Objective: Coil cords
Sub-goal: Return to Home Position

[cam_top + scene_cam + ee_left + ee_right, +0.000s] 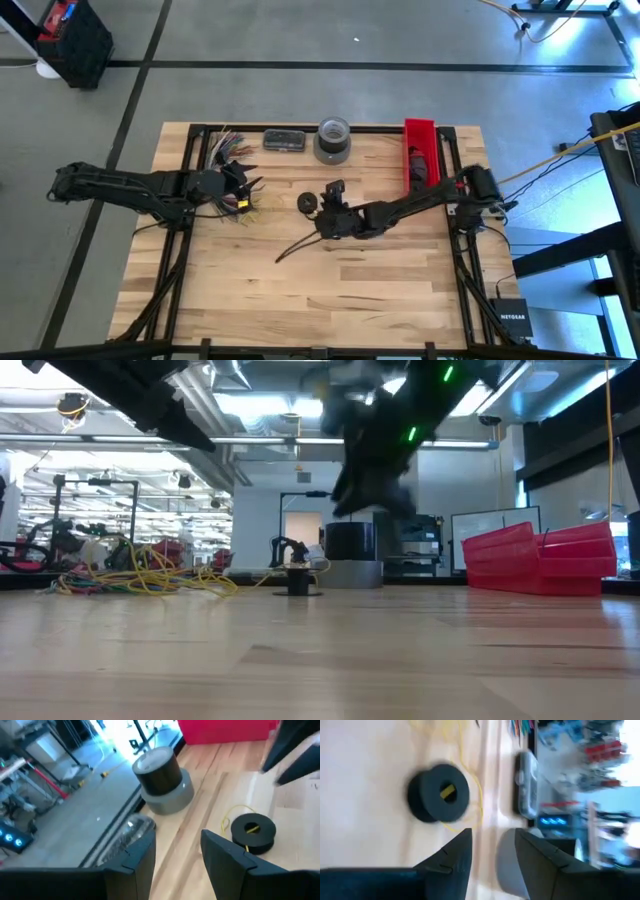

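Reference landmark: the black spool [307, 202].

1. Left of the spool, the left gripper [177, 834] hangs with its fingers spread and nothing between them.
2. The cords [228, 150], a multicoloured tangle, lie on the table left of the spool and farther back. One yellow wire [472, 795] loops loosely around the spool.
3. A flat dark case [284, 140] lies behind the spool (contents cannot be told).
4. The tape roll [333, 140] stands behind the spool, slightly right.
5. Just right of the spool, the right gripper [492, 834] is raised off the table, fingers apart, empty.
6. Well right of the spool, the red bin [421, 128] holds a dark object [418, 172].
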You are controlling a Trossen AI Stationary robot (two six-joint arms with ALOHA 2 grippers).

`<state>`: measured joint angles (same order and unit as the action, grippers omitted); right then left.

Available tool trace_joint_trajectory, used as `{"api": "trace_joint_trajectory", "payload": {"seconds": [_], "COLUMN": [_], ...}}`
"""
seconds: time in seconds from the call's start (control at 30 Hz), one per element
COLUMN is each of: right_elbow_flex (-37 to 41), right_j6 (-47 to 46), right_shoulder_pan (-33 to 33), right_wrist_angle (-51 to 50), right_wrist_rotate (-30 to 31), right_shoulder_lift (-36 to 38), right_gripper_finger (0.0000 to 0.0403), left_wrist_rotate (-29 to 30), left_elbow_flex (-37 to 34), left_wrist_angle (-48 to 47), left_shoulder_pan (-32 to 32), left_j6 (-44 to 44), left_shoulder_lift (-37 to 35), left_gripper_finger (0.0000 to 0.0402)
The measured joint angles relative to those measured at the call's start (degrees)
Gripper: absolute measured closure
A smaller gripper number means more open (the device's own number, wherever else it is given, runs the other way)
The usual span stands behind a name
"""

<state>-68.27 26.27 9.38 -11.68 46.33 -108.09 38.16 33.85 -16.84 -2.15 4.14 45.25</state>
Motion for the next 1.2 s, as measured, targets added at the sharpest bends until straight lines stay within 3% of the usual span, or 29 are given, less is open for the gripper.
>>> {"api": "trace_joint_trajectory", "payload": {"seconds": [0.17, 0.3, 0.4, 0.63, 0.9, 1.2], "right_elbow_flex": [1.33, 8.36, 17.93, 42.65, 61.00, 67.31], "right_j6": [-10.70, -16.52, -17.23, -23.18, -30.91, -31.85], "right_shoulder_pan": [0.65, -0.64, -2.60, -9.02, -9.41, -9.41], "right_wrist_angle": [-10.66, -12.28, -6.20, 18.72, 32.56, 32.45], "right_wrist_rotate": [-12.52, -22.84, -27.79, -42.00, -42.76, -41.79], "right_shoulder_lift": [10.30, 21.46, 31.62, 55.63, 75.55, 86.32], "right_gripper_finger": [0.0249, 0.0260, 0.0283, 0.0348, 0.0398, 0.0387], "left_wrist_rotate": [0.01, -0.01, -0.01, -0.01, 0.00, -0.54], "left_elbow_flex": [0.02, 0.02, 0.02, 0.02, -0.25, -0.79], "left_wrist_angle": [0.63, 0.57, 0.62, 0.74, 0.87, -2.96], "left_shoulder_pan": [0.02, 0.00, 0.02, -0.01, -0.10, -0.11], "left_j6": [2.71, 3.30, 4.18, 3.86, 2.06, -4.68], "left_shoulder_lift": [0.00, 0.00, -0.02, -0.02, -0.02, -0.02], "left_gripper_finger": [0.0251, 0.0251, 0.0251, 0.0251, 0.0251, 0.0251]}}
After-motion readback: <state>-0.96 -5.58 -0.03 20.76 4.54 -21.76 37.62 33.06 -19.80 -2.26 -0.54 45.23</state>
